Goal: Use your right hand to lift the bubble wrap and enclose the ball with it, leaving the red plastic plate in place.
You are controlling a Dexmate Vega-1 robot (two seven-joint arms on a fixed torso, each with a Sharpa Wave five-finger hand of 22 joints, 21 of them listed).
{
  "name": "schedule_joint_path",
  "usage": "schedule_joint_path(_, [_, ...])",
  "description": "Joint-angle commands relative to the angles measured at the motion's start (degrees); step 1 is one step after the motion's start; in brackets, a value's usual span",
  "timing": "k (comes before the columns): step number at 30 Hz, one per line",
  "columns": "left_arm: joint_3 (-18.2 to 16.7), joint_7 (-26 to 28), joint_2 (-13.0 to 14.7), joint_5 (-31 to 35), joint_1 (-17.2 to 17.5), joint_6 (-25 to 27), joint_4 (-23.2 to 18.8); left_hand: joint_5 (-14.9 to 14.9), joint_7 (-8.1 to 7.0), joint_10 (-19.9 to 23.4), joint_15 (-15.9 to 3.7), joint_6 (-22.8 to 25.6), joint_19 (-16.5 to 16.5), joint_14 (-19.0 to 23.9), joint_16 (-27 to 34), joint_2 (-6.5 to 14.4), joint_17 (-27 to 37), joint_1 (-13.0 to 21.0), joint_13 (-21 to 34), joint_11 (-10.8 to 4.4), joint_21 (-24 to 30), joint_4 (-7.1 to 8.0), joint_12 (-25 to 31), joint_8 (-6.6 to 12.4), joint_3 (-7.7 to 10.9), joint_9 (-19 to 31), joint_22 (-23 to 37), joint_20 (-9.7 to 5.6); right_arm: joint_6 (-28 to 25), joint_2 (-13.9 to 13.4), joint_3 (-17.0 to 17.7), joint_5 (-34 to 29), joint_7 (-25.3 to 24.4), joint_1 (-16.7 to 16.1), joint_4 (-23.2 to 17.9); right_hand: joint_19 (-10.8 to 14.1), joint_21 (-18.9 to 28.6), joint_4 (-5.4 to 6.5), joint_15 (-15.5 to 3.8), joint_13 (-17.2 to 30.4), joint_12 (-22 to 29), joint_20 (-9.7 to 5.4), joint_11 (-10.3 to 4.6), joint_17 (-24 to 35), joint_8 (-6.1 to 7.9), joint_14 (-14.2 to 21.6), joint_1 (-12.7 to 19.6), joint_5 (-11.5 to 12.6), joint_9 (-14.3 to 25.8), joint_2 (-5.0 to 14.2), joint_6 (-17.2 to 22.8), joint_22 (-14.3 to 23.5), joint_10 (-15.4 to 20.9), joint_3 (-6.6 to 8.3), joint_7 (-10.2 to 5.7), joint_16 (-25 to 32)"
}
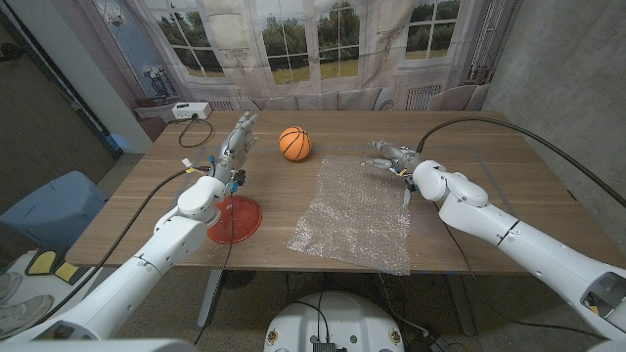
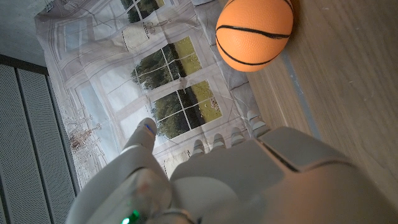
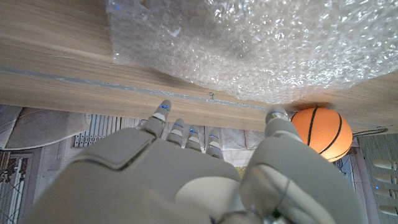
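Two robot hands are up over the counter. The right robot hand hovers open at the far edge of the bubble wrap, not gripping it yet. The ball sits just left. Next it likely must pinch that edge

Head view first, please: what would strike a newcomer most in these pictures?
The orange ball at the table's far middle stands out, beside the wide bubble wrap lying flat to its right. The right hand hovers at the wrap's far edge, and a red plate sits near the left arm.
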Motion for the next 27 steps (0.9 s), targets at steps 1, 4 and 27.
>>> schedule_joint_path(1, [-0.78,0.26,0.25,-0.11,0.78,0.00,-0.79,0.07,0.18,-2.65,0.35,-0.52,-0.03,-0.34,0.32,0.08,0.17,-0.70,0.15,0.58,0.03,0.37,0.39,0.25,0.08,0.12,0.15,0.59,-0.46,1.85,-1.96,-4.08,5.38,2.15,2.37,0.68,0.42,-0.23,-0.49,0.32,0.33,-0.20,0.21,0.22,0.09,0.71,0.72,0.31,0.17,-0.07,-0.53,0.11,-0.53,0.22,0.16,0.61])
schedule_joint_path(4, [-0.60,0.13,0.01,-0.15,0.44,0.10,-0.41,0.07,0.17,-2.72,0.36,-0.49,-0.04,-0.44,0.31,0.07,0.17,-0.77,0.15,0.63,0.01,0.40,0.38,0.23,0.06,0.13,0.16,0.53,-0.37,2.09,-2.35,-4.82,6.07,2.43,3.03,0.78,0.46,-0.21,-0.55,0.34,0.38,-0.18,0.24,0.23,0.16,0.78,0.80,0.33,0.17,-0.06,-0.46,0.11,-0.53,0.22,0.17,0.65])
schedule_joint_path(27, [1.09,-1.12,-1.46,0.01,-3.10,0.89,2.57,0.10,0.37,-2.99,0.22,-0.50,-0.13,-0.78,0.34,0.14,0.21,-1.19,0.18,0.81,-0.07,0.64,0.35,0.12,-0.02,0.14,0.21,0.77,3.97,4.14,-2.79,-8.91,-1.19,1.94,8.76,13.16,4.29,-1.18,-5.43,2.61,8.39,-3.14,-1.16,5.42,3.52,17.32,15.66,3.35,0.37,2.80,12.74,0.51,14.45,3.44,0.41,9.57])
